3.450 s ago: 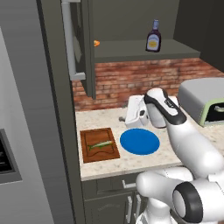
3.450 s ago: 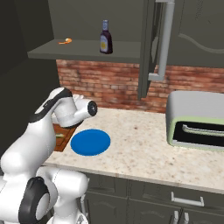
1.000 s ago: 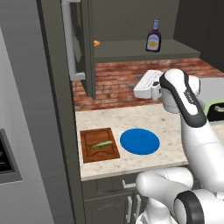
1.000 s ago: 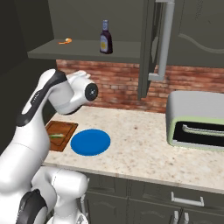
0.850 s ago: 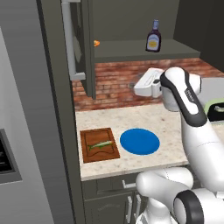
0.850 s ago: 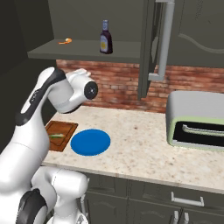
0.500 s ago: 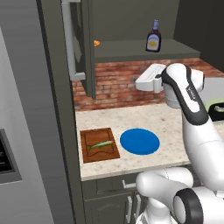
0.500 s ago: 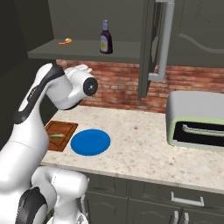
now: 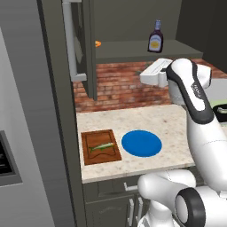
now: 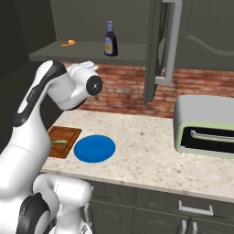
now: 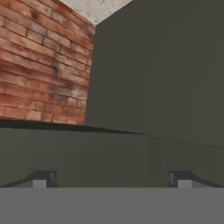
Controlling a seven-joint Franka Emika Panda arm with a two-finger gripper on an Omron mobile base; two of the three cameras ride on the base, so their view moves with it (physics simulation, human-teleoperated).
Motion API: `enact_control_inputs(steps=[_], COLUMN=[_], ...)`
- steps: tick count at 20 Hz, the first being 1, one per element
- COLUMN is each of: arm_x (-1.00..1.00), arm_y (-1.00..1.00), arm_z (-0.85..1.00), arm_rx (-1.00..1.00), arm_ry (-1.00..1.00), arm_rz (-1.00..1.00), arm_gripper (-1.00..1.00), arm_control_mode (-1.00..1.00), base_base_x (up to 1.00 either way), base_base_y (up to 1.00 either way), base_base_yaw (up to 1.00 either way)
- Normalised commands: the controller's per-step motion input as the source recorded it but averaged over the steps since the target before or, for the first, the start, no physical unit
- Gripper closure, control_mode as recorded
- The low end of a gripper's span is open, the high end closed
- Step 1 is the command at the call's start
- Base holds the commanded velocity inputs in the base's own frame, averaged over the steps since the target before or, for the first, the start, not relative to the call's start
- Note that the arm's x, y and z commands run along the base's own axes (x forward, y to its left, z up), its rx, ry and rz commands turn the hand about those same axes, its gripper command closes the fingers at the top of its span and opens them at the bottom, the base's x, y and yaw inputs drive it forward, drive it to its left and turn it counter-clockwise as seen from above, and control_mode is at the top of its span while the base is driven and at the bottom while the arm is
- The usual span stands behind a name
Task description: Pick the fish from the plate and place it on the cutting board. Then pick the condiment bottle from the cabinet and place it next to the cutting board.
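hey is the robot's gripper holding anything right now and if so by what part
Nothing; the gripper is open and empty.

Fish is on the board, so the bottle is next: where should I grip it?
Grip the condiment bottle across its wider lower body, below the narrow neck, coming level from the cabinet's open front. It stands upright on the shelf, so a side grasp fits.

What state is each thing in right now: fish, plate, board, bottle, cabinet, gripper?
fish: lying on the cutting board, off the plate
cutting board: flat on the counter, left of the plate
plate: bare, on the counter
condiment bottle: upright on the cabinet shelf, not yet picked
cabinet: door open
gripper: open, holding nothing, raised below the shelf
toaster oven: door shut
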Motion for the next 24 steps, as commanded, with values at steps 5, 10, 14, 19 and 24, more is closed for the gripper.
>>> enact_control_inputs(steps=[5,10,14,19,24], arm_x=[0.0,0.0,0.0,0.0,0.0], arm_y=[-0.11,-0.11,-0.12,-0.12,-0.11], arm_z=[0.22,0.21,0.2,0.19,0.23], arm_rx=[0.04,0.05,0.05,0.05,0.02], arm_ry=[-0.04,-0.05,-0.06,-0.06,-0.04], arm_rz=[-0.03,-0.03,-0.02,-0.01,-0.02], arm_gripper=[-1.0,-1.0,-1.0,-1.0,-1.0], arm_control_mode=[-1.0,-1.0,-1.0,-1.0,-1.0], base_base_x=[0.0,0.0,0.0,0.0,0.0], base_base_y=[0.0,0.0,0.0,0.0,0.0], base_base_yaw=[0.0,0.0,0.0,0.0,0.0])
